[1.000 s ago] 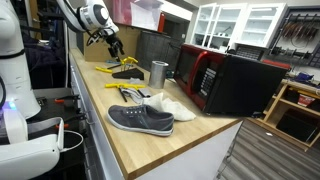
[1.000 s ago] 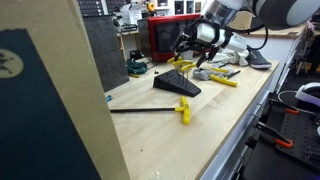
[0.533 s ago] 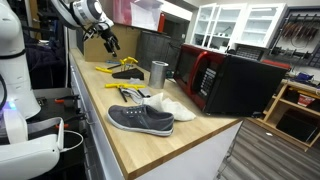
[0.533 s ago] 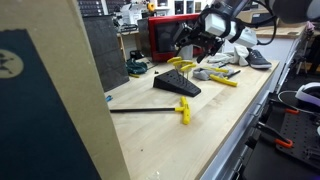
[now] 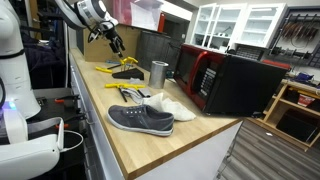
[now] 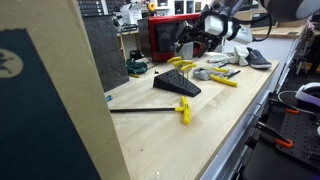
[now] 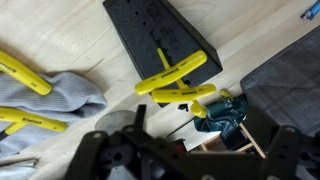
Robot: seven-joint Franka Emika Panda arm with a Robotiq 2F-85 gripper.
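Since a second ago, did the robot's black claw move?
Yes. The black metal gripper rose, now higher above the black wedge-shaped tool stand.

smooth wooden worktop (image 7: 60, 30), matt black stand (image 7: 150, 30), probably plastic handles (image 7: 170, 75)

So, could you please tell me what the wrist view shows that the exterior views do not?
Only the wrist view shows the small holes in the top of the black stand. Only the exterior views show the grey shoe and the red and black microwave. Both show the stand, the yellow-handled tools at it, the wooden table and the open hand over them.
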